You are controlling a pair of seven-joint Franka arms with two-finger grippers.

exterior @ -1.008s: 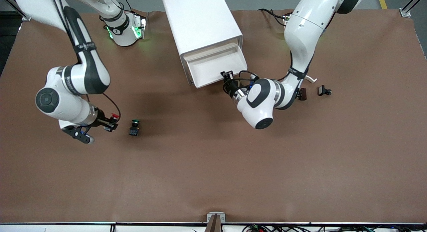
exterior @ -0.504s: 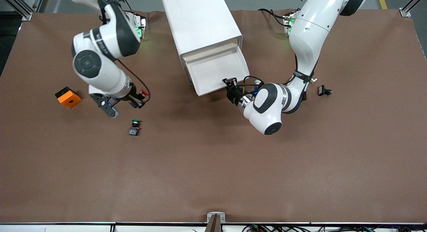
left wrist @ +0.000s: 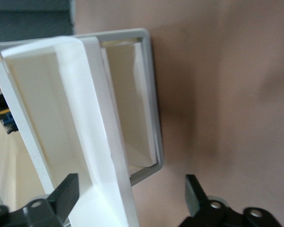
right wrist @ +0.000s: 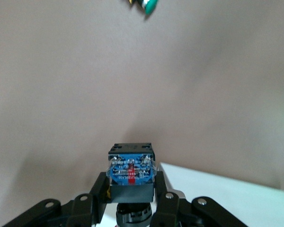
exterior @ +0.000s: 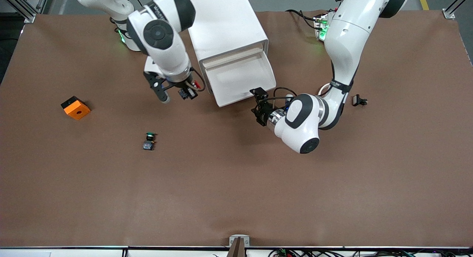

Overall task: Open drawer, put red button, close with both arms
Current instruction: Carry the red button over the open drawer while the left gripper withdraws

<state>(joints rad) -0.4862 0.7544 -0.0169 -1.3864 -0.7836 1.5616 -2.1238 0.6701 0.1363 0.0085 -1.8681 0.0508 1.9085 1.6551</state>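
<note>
The drawer (exterior: 240, 77), topmost in the white cabinet (exterior: 221, 24), stands pulled out with an orange, black and blue thing in its white tray. My right gripper (exterior: 188, 91) hangs over the table beside the drawer, on the side toward the right arm's end. It is shut on the red button (exterior: 192, 90); in the right wrist view its fingers (right wrist: 165, 198) clamp the button's grey-blue block base (right wrist: 131, 172). My left gripper (exterior: 256, 101) is open at the corner of the drawer's front nearest the left arm. In the left wrist view the drawer's front lip (left wrist: 104, 156) runs between the spread fingers (left wrist: 68, 189), untouched.
A green-capped button (exterior: 149, 141) lies on the brown table nearer the front camera. An orange block (exterior: 75, 107) sits toward the right arm's end. A small black part (exterior: 359, 100) lies toward the left arm's end.
The right arm has carried the red button from beside the green button up to the drawer's side. The left gripper has opened, let go of the drawer front and backed off slightly.
</note>
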